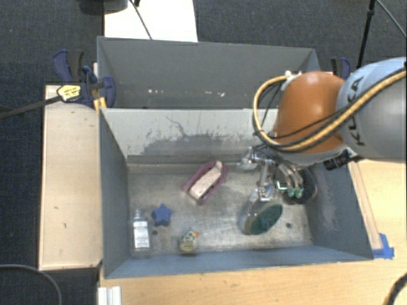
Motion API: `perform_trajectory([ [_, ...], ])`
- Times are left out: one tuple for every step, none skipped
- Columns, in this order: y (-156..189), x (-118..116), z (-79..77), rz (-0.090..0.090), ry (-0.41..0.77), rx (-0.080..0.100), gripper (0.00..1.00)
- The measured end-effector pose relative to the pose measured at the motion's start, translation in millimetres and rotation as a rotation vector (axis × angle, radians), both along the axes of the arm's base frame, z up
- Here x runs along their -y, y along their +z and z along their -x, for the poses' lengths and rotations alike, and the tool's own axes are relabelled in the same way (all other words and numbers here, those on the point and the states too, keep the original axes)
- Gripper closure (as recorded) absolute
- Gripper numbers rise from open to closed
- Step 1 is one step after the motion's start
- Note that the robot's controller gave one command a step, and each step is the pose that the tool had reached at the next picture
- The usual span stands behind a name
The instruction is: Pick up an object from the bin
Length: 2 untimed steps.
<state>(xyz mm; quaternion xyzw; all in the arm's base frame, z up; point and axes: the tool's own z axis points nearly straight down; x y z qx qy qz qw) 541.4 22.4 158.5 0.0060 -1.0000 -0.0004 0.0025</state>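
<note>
- Directly under the orange-covered wrist, the gripper point(259, 201) hung low in the right half of the bin point(114, 170), its tip at the upper left edge of a dark green oval disc point(267, 220).
- Whether it touched the disc or stood just above it could not be told; nor could it be told whether the tool was open or closed.
- Disc lay flat on the floor near the front wall, its long axis running from lower left to upper right. Most of it lay toward the front and right of the tip.
- Judgement: a grasp would need the tool centred a little that way, closing across the short axis.
- Next out, to the left: a pink and white block point(205, 180), tilted, well apart from the tool.
- Farthest, along the front left: a small yellowish lump point(188, 241), a blue star point(162, 215) and a clear little bottle point(140, 232).
</note>
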Motion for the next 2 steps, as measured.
perform_trajectory([
  [25.1, -80.1, -45.0, -0.004, 0.077, 0.015, 0.00],
  [-85.7, -72.3, -35.1, -0.002, 0.516, 0.013, 0.00],
])
